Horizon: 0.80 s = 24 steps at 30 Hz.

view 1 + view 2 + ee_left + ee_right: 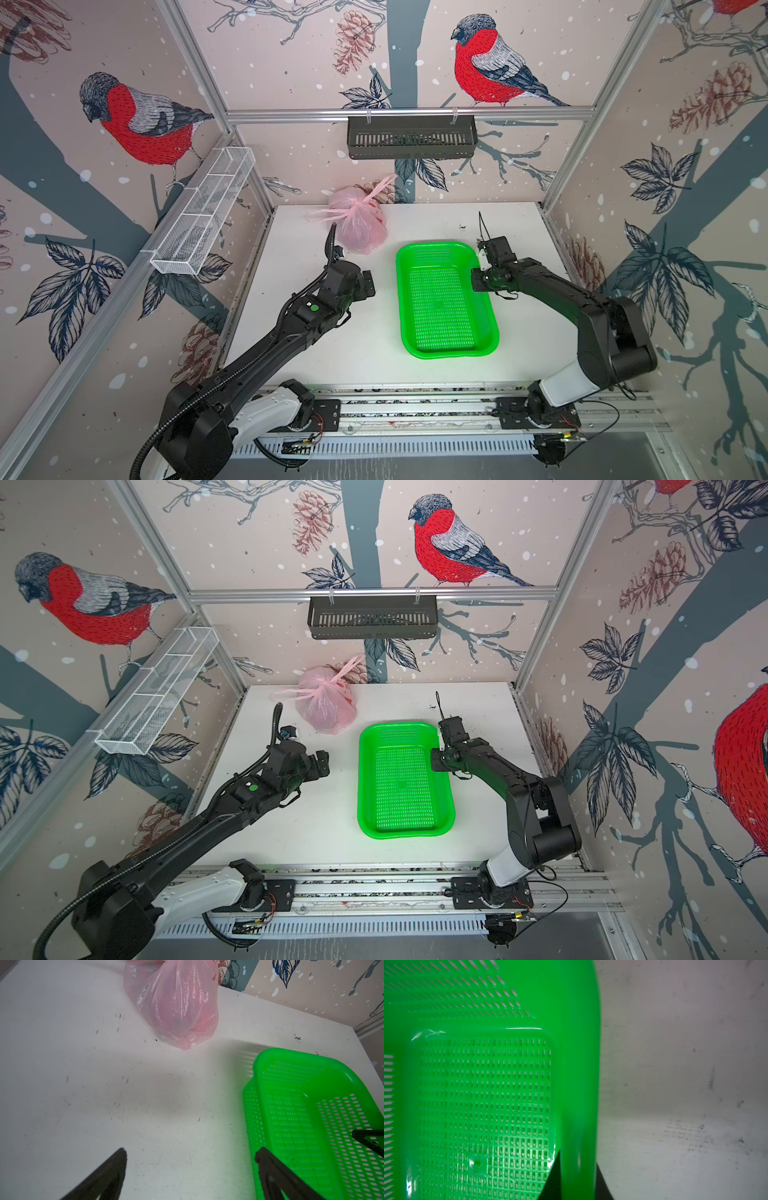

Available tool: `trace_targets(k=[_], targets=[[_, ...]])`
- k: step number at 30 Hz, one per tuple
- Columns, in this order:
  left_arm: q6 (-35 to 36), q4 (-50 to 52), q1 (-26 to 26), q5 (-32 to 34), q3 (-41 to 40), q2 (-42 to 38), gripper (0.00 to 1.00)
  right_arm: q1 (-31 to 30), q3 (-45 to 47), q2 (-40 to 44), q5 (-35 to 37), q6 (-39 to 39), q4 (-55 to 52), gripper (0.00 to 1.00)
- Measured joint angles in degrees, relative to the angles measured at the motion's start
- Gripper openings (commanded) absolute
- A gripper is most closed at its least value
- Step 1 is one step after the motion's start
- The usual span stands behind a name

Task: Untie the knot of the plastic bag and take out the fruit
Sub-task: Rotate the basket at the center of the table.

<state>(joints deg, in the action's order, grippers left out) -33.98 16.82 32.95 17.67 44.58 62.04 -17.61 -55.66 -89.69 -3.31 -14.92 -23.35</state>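
- Ahead of the left gripper fingers and well apart from them, in both top views: plastic bag lying on the white table close to the back wall. The knot is tied on top, with loose pink ends sticking out. Through the film the fruit reads only as a reddish blur.
- Same views: left jaws spread wide, nothing between them. The right gripper sits on the long rim of the green tray, on the side away from the plastic bag.
- Left wrist: both fingers far apart, with bare table between them. The plastic bag is straight ahead and untouched. One fingertip overlaps the long side of the green tray.
- Right wrist: one finger is inside the wall of the green tray and its mate is outside. The wall is pinched between them, so the jaws are closed on the rim. Scuffed table lies just outside the outer finger.
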Motion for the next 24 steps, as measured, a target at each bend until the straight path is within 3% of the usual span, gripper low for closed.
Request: trace_targets(k=[8,16,24], targets=[[0.9,-0.2,-0.1,-0.9,0.5,0.0,0.96,0.0,0.4,0.1,-0.5,-0.7,0.6,0.14],[0.9,-0.2,-0.1,-1.0,0.2,-0.6,0.96,-1.4,2.2,2.2,0.1,-6.1,0.5,0.20],[1.4,-0.2,-0.4,-1.0,0.8,-0.2,0.97,-1.5,2.6,4.0,2.0,-8.1,-2.0,0.46]])
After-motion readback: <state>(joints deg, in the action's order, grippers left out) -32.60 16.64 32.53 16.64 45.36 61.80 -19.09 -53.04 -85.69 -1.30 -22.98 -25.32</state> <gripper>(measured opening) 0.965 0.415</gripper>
